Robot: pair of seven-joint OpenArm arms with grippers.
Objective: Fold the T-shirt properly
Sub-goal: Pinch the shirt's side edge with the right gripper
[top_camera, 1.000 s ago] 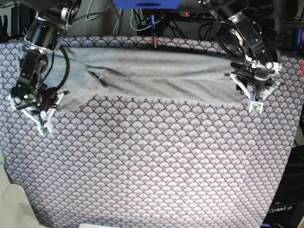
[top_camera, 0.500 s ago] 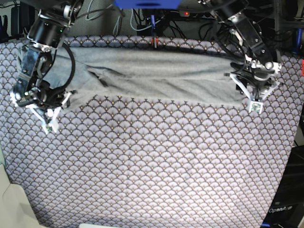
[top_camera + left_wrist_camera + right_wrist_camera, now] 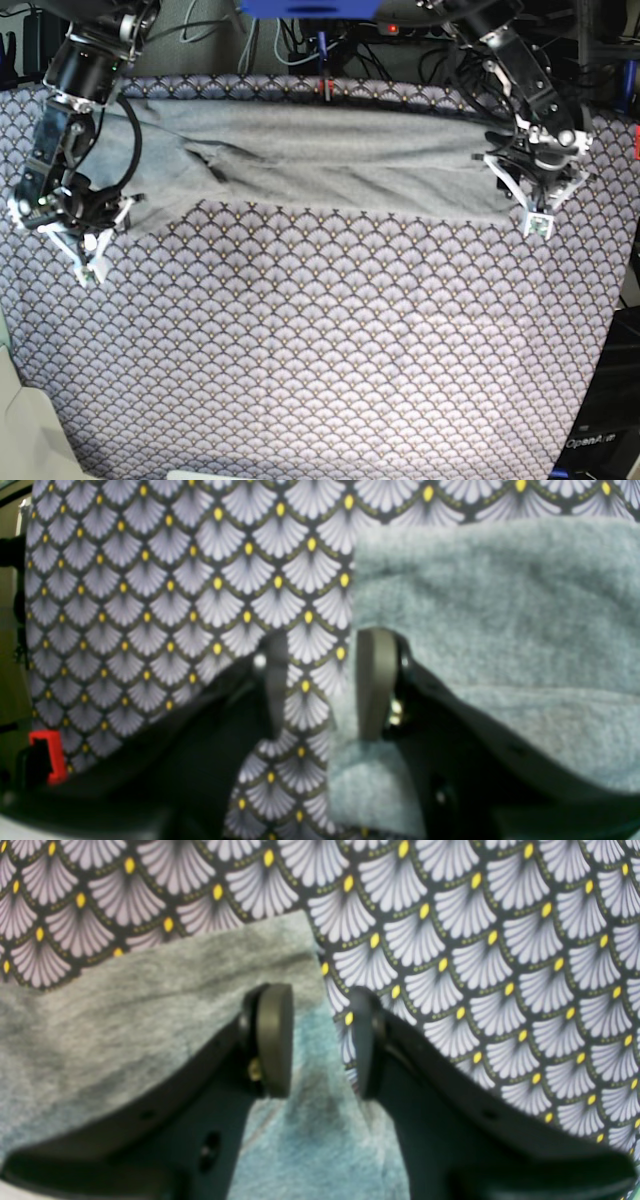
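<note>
Spread wide along the far edge of the patterned tablecloth (image 3: 330,330), the plain heather-grey T-shirt (image 3: 330,160) lies folded into a long, rumpled band. At one end the left gripper (image 3: 320,680) stands parted over its corner; at the other, the right gripper (image 3: 320,1040) straddles the hem, jaws apart, nothing pinched.

Base view high overhead; wrist views close above shared tablecloth (image 3: 320,340).
</note>
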